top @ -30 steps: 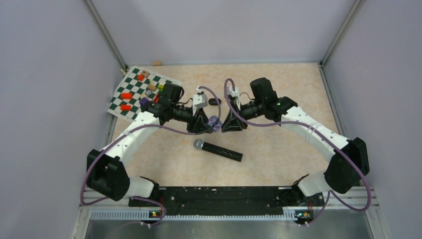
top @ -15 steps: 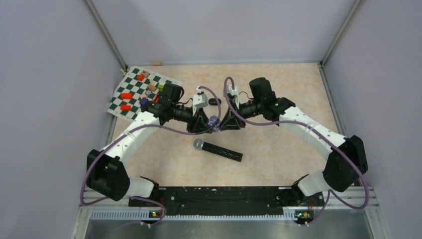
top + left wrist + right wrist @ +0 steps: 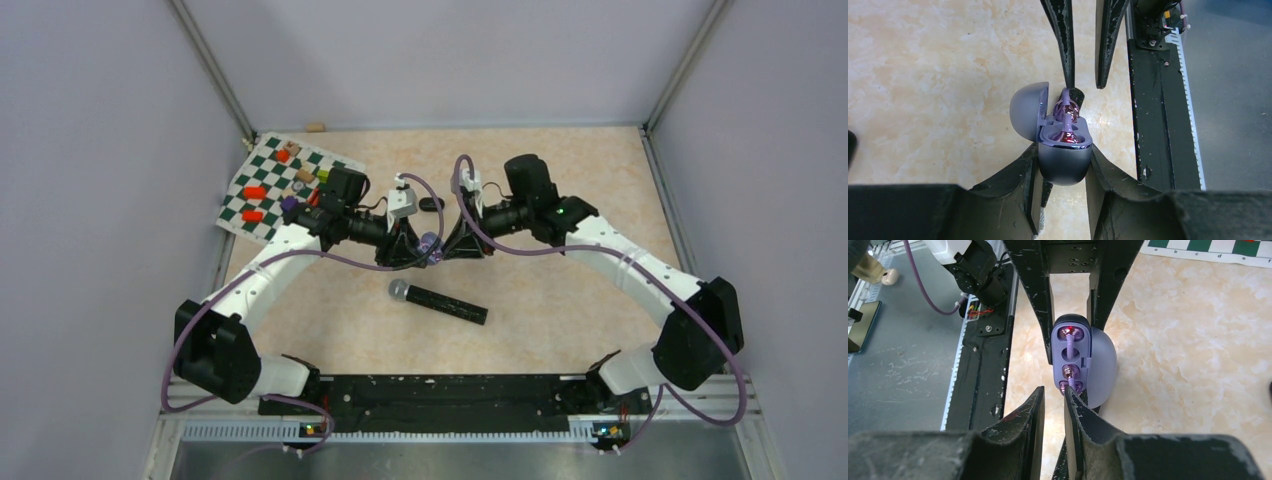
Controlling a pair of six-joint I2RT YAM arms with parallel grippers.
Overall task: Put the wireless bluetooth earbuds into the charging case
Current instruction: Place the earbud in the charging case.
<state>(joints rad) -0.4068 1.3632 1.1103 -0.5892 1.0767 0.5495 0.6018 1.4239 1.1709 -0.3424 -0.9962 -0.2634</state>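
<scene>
Left gripper clamped on lilac rounded plastic charging case; right gripper narrow, empty; nudge glossy purple earbud squarely down, no tilt

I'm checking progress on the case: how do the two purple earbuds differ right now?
In the left wrist view, the nearer earbud lies sunk in its slot; the farther earbud sticks up past the rim, tilted. Nothing touches the nearer earbud; a finger of the right tool is at the farther earbud. Both are glossy purple, inside the open charging case.
</scene>
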